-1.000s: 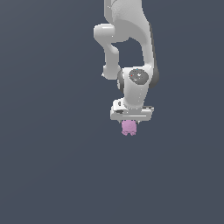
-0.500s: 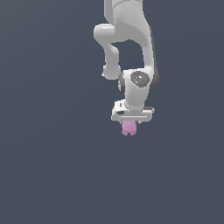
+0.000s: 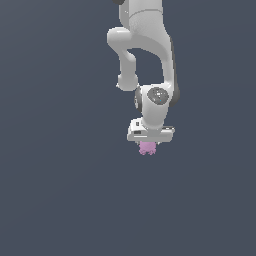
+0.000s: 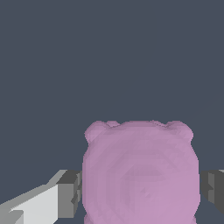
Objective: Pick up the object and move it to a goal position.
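Pink-lilac and lumpy, the object (image 3: 147, 147) sits directly under the white gripper (image 3: 148, 141) in the exterior view, its bumpy lobes pointing down and its upper part tucked up into the gripper body. The arm (image 3: 142, 55) reaches down from the top edge of the exterior view, and the gripper sits near the middle of the plain dark grey backdrop. No worktop edge, shadow or goal marker can be made out, so whether the object is clear of any surface cannot be told from this view alone.

In the wrist view the object (image 4: 140, 170) fills the space between the two grey fingers (image 4: 72, 194), which stand open on either side; the gripper (image 4: 140, 192) is not yet clamped on it.

Judging by this, the grasp step is not yet done and the carrying step has not begun. The next move calls for closing the fingers on the object and lifting it before the arm travels to the goal, whose location these pictures do not show.
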Motion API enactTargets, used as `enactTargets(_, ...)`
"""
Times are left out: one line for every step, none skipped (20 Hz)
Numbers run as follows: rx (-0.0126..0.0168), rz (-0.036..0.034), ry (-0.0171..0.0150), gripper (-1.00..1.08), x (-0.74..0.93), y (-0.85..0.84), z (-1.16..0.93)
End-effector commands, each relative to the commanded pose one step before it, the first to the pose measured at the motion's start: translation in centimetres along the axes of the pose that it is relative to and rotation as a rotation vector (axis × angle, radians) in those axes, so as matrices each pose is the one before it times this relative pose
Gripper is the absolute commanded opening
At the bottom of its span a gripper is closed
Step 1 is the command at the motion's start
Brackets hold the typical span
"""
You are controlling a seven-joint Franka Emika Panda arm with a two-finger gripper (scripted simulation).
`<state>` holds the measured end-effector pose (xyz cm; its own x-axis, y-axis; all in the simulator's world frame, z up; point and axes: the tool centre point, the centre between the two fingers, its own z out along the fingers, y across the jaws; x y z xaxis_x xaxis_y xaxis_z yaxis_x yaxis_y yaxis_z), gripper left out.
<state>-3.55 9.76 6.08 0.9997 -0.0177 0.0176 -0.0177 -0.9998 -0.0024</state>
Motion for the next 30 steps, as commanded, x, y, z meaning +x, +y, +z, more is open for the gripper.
enactTargets(-0.00240,-0.00428,-0.01771,1.00,-0.450,-0.106,2.056)
enactTargets(0.00000,0.00000,0.00000,1.00,0.007,-0.002,0.023)
enactTargets(0.00000,0.00000,0.00000,-1.00,0.000,0.000,0.000)
enactTargets(0.00000,0.00000,0.00000,-1.00,0.000,0.000,0.000)
enactTargets(0.00000,0.00000,0.00000,-1.00,0.000,0.000,0.000)
enactTargets(0.00000,0.00000,0.00000,-1.00,0.000,0.000,0.000)
enactTargets(0.00000,0.00000,0.00000,-1.00,0.000,0.000,0.000)
enactTargets(0.00000,0.00000,0.00000,-1.00,0.000,0.000,0.000)
enactTargets(0.00000,0.00000,0.00000,-1.00,0.000,0.000,0.000)
enactTargets(0.00000,0.00000,0.00000,-1.00,0.000,0.000,0.000)
enactTargets(0.00000,0.00000,0.00000,-1.00,0.000,0.000,0.000)
enactTargets(0.00000,0.00000,0.00000,-1.00,0.000,0.000,0.000)
enactTargets(0.00256,0.00701,0.03157,-1.00,1.020,0.336,-2.090)
enactTargets(0.00000,0.00000,0.00000,-1.00,-0.001,-0.004,-0.030)
enactTargets(0.00000,0.00000,0.00000,-1.00,-0.004,-0.012,-0.090)
enactTargets(0.00000,0.00000,0.00000,-1.00,-0.007,-0.020,-0.149)
enactTargets(0.00000,0.00000,0.00000,-1.00,-0.010,-0.028,-0.210)
enactTargets(-0.00009,-0.00017,-0.00066,-1.00,-0.011,-0.046,-0.231)
enactTargets(0.00000,0.00000,0.00000,-1.00,-0.015,-0.044,-0.332)
enactTargets(-0.00009,-0.00017,-0.00066,-1.00,-0.016,-0.062,-0.355)
enactTargets(0.00000,0.00000,0.00000,-1.00,-0.021,-0.060,-0.459)
enactTargets(-0.00012,-0.00023,-0.00094,-1.00,-0.021,-0.083,-0.468)
enactTargets(-0.00009,-0.00017,-0.00067,-1.00,-0.024,-0.088,-0.549)
enactTargets(0.00000,0.00000,0.00000,-1.00,-0.029,-0.086,-0.652)
enactTargets(-0.00015,-0.00029,-0.00115,-1.00,-0.026,-0.111,-0.643)
enactTargets(-0.00008,-0.00016,-0.00067,-1.00,-0.031,-0.112,-0.731)
enactTargets(-0.00008,-0.00016,-0.00067,-1.00,-0.032,-0.119,-0.787)
enactTargets(-0.00012,-0.00023,-0.00094,-1.00,-0.032,-0.131,-0.825)
enactTargets(-0.00011,-0.00023,-0.00094,-1.00,-0.033,-0.138,-0.877)
enactTargets(-0.00008,-0.00016,-0.00067,-1.00,-0.037,-0.140,-0.944)
